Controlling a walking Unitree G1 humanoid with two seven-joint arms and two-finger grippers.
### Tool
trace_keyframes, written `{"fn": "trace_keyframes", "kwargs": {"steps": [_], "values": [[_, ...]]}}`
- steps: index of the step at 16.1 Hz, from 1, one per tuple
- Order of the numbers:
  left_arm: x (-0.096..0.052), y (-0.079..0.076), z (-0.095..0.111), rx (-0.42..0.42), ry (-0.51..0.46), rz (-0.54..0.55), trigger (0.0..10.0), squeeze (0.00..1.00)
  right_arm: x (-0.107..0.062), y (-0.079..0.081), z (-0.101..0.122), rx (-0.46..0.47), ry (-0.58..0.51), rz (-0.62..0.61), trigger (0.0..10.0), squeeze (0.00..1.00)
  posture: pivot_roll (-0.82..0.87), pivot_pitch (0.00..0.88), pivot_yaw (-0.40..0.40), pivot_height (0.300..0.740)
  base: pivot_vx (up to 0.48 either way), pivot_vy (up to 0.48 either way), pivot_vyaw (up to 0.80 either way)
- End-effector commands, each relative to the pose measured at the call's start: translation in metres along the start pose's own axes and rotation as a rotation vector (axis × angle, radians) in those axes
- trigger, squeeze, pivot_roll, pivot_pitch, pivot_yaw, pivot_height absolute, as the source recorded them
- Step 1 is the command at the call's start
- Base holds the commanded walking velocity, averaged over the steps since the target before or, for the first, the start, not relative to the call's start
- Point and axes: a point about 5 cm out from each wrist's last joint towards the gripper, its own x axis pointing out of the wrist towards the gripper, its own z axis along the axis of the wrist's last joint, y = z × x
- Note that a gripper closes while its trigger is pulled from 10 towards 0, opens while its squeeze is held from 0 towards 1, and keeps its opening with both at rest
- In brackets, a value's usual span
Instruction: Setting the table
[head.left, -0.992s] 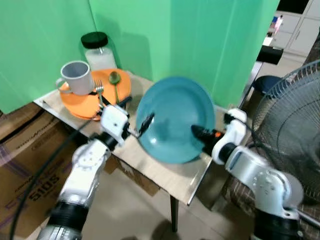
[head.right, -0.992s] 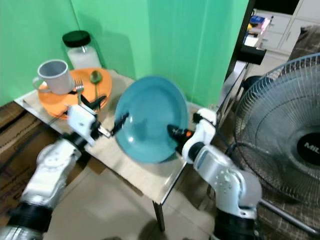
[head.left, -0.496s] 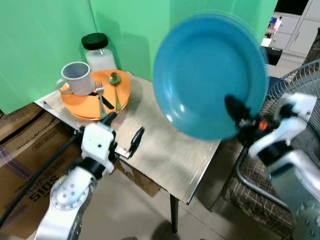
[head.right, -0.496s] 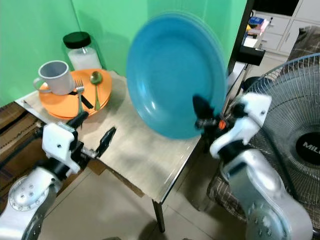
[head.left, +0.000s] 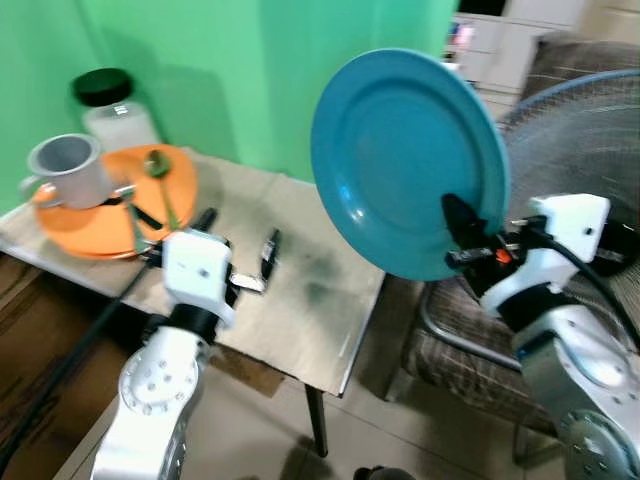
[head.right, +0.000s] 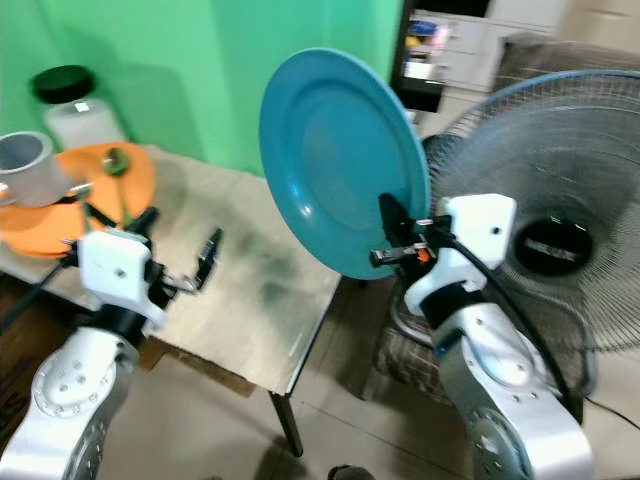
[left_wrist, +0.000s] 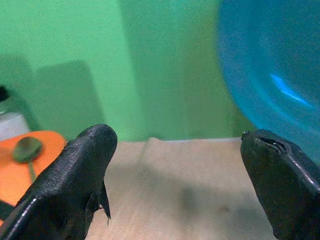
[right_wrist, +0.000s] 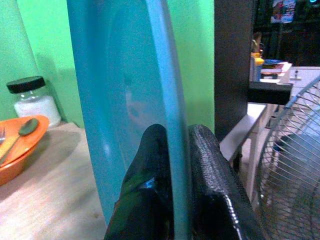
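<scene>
The table (head.left: 300, 290) has a bare stretch at its near middle, probably the spot meant for the blue plate (head.left: 400, 160), which is held up on edge beyond the table's right end. The right gripper (right_wrist: 172, 165) pinches its lower rim between closed fingers, likely for carrying. The left gripper (head.left: 238, 255) hovers over the table, spread wide and empty, well apart from the orange plate (head.left: 70, 230) bearing the cup (head.left: 65, 168).

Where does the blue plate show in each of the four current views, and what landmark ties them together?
Left eye view: blue plate upper centre, held on edge by the right gripper.
Right eye view: upper centre.
Left wrist view: blurred, at one side beyond the open fingers.
Right wrist view: edge-on between the fingers.
Shared landmark: the orange plate with spoon, on the table.
</scene>
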Motion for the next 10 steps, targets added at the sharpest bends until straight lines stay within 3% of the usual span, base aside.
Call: {"fn": "trace_keyframes", "kwargs": {"steps": [1,5,10], "values": [[-0.001,0.005,0.002,-0.013,0.007,0.037,10.0,0.26,0.002,0.002,0.007,-0.014,-0.045,0.023,10.0,0.00,-0.02,0.000,0.032,0.740,0.000,0.000,-0.78],[-0.003,0.008,0.000,0.003,0.037,0.055,10.0,0.25,0.005,0.002,0.001,-0.025,-0.028,0.012,10.0,0.00,-0.01,0.000,0.031,0.740,0.000,0.000,-0.78],[0.001,-0.003,0.004,-0.033,0.031,0.022,10.0,0.26,0.007,0.004,-0.004,-0.011,-0.016,0.018,10.0,0.00,0.01,0.000,0.021,0.740,0.000,0.000,-0.80]]}}
